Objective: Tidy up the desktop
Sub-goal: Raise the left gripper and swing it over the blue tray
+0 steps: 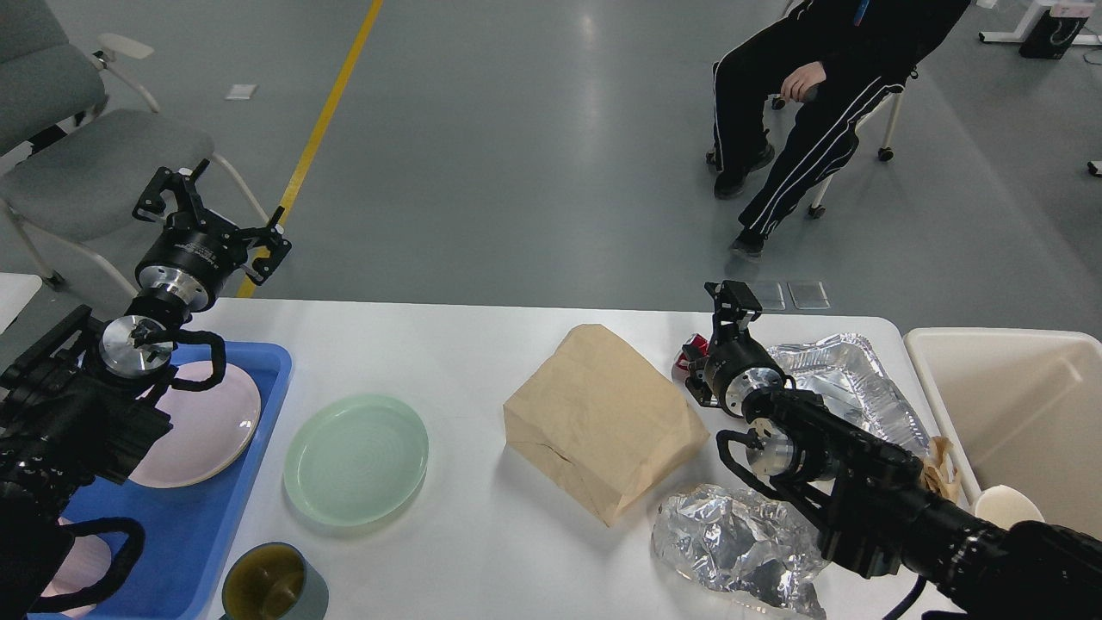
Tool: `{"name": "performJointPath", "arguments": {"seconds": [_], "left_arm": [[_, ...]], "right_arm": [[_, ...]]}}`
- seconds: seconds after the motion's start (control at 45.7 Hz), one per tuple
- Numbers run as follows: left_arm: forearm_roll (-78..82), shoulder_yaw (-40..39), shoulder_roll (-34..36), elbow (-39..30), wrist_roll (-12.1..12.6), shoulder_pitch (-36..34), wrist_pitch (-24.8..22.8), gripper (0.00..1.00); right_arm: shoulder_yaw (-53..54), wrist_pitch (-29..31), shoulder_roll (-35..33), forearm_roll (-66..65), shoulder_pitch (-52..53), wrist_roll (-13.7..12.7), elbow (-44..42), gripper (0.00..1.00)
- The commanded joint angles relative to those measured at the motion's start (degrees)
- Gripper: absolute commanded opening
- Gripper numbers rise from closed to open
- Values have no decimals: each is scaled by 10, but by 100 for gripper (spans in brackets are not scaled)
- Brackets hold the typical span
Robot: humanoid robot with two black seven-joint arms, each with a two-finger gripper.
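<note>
white desktop (482, 362) sat below both grippers, left gripper (211, 211) hung past its far edge, jaws spread wide, right gripper (732, 301) over the far side, jaw state unclear tbh

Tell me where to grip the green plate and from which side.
Grip the green plate by its raised rim, on the left edge toward the blue tray. It lies flat on the desktop, so only the rim offers a hold; the left pincer seems nearer.

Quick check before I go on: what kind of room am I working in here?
Probably a lab or workshop hall, not a home: a grey polished floor with a yellow line painted on it, a person seated on a wheeled chair watching, and a white desktop staged with dishes and rubbish.
</note>
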Motion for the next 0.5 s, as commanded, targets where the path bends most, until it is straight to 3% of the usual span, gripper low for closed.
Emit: {"name": "performJointPath", "arguments": {"seconds": [0.0,0.131,0.241,0.394,0.482], "left_arm": [[1,27,7,-23,19,-1,-8,96],[2,172,47,-60,69,-8,-27,96],[3,341,89,-61,116,-71,-34,96],[4,658,128,-61,237,-192,-42,96],[4,829,129,-61,306,-256,-70,96]], "right_arm": [[0,0,0,1,0,0,0,100],[0,0,0,0,0,0,0,100],[0,0,0,0,0,0,0,100],[1,0,0,0,0,0,0,100],[0,0,0,0,0,0,0,100]]}}
